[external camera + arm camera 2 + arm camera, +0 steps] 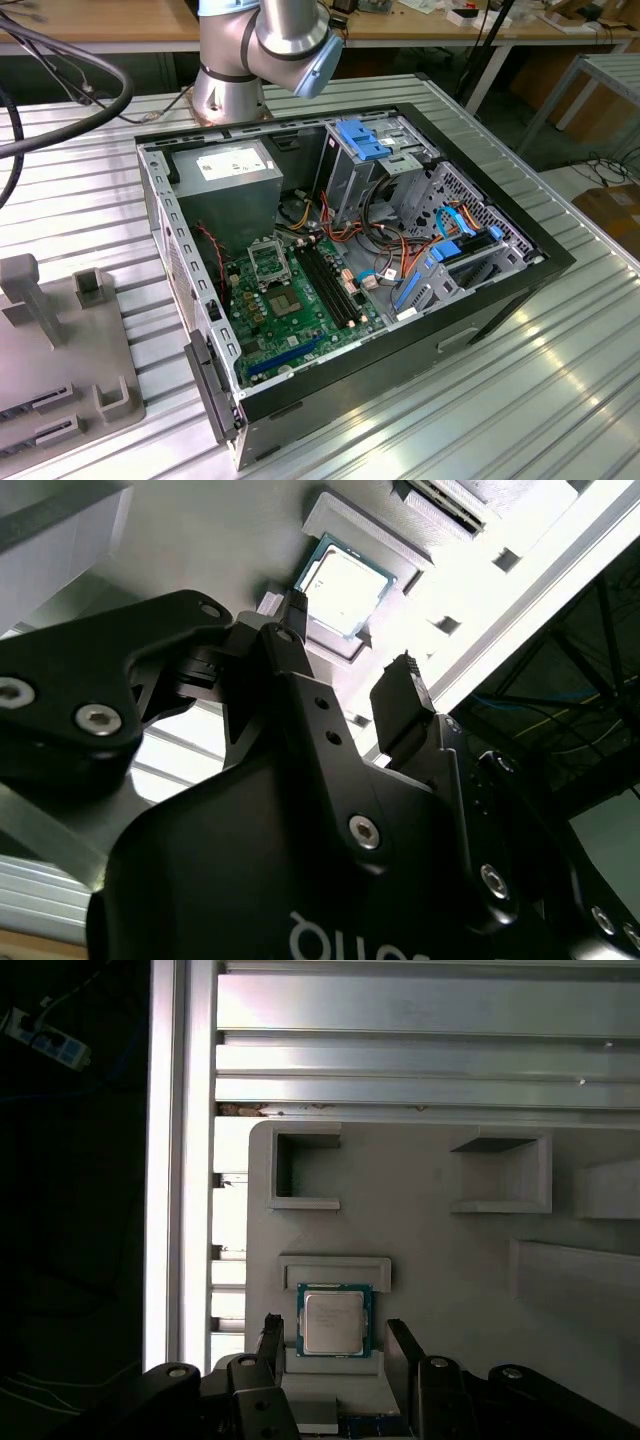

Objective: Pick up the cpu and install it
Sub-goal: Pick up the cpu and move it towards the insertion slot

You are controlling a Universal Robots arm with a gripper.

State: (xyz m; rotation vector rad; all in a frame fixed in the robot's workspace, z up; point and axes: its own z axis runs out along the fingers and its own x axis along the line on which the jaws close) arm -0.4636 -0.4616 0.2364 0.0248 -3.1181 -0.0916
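On the grey tray, in its little square nest: the chip, flat, shiny side up. Over it, the gripper, fingers about half open, one on each side, holding nothing. Best to go down straight and slow, most likely. Keep the chip right in the middle between the two fingers. Squeeze only its edges, softly, so as not to tip it. In the exterior view, the open computer case with the green board inside.
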